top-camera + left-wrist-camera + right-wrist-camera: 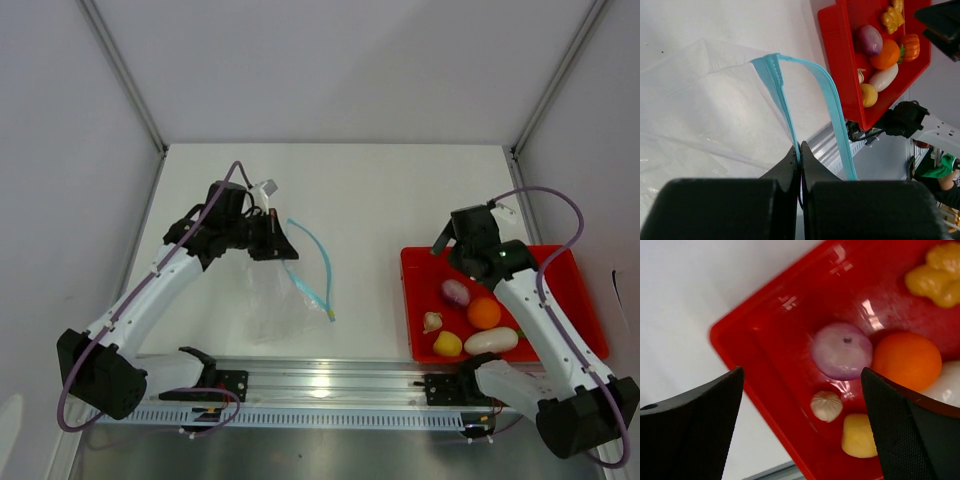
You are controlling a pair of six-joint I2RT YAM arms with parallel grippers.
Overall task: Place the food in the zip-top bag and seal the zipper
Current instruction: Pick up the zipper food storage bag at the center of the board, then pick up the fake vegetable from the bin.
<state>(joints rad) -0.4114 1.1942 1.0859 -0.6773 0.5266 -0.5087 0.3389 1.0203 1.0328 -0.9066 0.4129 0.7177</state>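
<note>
Pick stage: L gripper (800, 148) pinches clear floppy bag (705, 105) by its light-blue zipper strip (776, 80); R gripper (801, 375) spread wide above purple-white bulb (841, 351) in red rectangular tray (755, 340). Next: lower & close.

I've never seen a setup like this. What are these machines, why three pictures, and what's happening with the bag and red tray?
Two robot arms are bolted to a table. The wide picture looks down from above; the other two come from a small camera on each wrist. The left arm has its jaws pinched shut on the blue zipper of a clear bag, whose mouth stands open. The right arm hovers with jaws wide open and empty over a red tray of toy food, such as an orange fruit and a purple bulb.
</note>
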